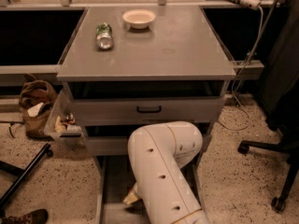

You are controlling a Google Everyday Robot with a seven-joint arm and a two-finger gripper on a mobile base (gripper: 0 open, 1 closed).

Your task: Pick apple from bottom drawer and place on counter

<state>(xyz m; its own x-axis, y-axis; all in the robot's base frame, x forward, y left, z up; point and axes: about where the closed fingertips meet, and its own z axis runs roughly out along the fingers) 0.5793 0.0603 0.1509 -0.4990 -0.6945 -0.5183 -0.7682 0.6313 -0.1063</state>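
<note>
My white arm (163, 171) reaches down into the open bottom drawer (112, 181) at the foot of the grey cabinet. My gripper (132, 197) shows only as a tan tip low over the drawer's floor, mostly hidden behind the arm. The apple is hidden from view. The grey counter (159, 55) lies above, with the two shallower drawers beneath it partly pulled out.
A white bowl (138, 18) and a green can (104, 35) lying on its side rest on the counter's far side. A clear bin (63, 122) stands on the floor at the cabinet's left side. A brown bag (35, 106) and a black leg (23, 174) are at left, an office chair (280, 153) at right.
</note>
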